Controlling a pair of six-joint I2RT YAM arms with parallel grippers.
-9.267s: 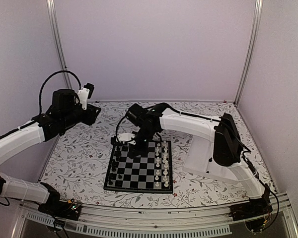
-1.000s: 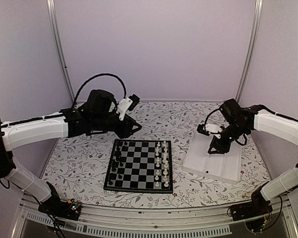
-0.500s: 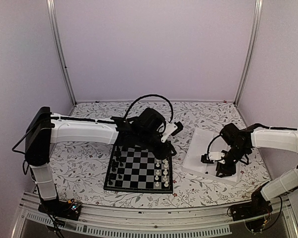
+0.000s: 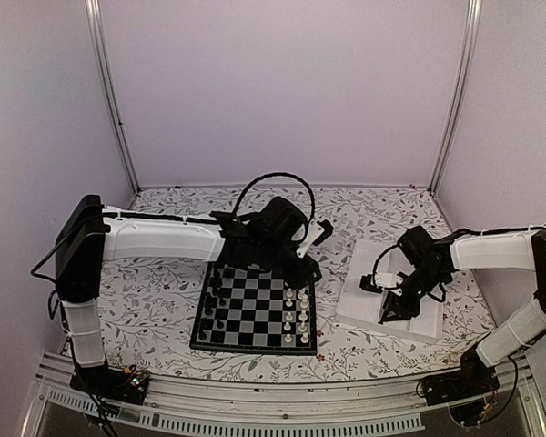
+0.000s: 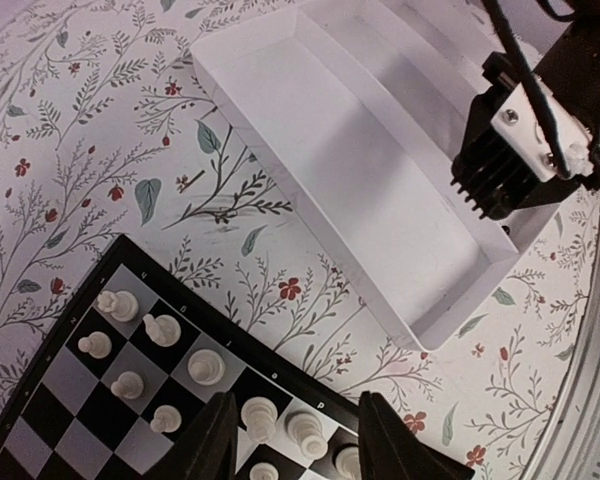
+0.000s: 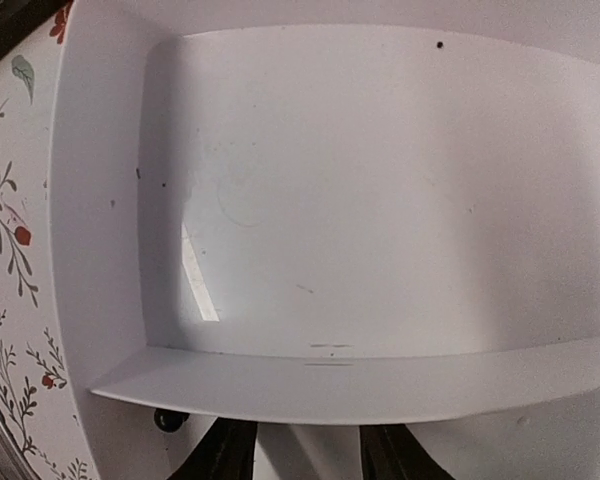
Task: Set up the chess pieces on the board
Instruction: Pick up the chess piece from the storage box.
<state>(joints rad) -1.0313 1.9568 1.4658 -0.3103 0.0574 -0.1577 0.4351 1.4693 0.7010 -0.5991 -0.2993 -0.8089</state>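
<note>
The left gripper point(image 5: 296, 418) is held parted, empty, over the board's point(image 4: 251, 347) far right corner; the right gripper point(image 6: 305, 446), likewise, over the tray point(image 6: 98, 250) right of the board. The chess pieces point(image 4: 215, 296) are set along the board's left files.

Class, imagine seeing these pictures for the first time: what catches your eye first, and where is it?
The board mid-table draws the eye, black chess pieces down its left side, white pieces down its right. The left arm reaches over its far edge, the left gripper above the far right corner, fingers apart. Further right, the right gripper hangs over a white tray.
</note>
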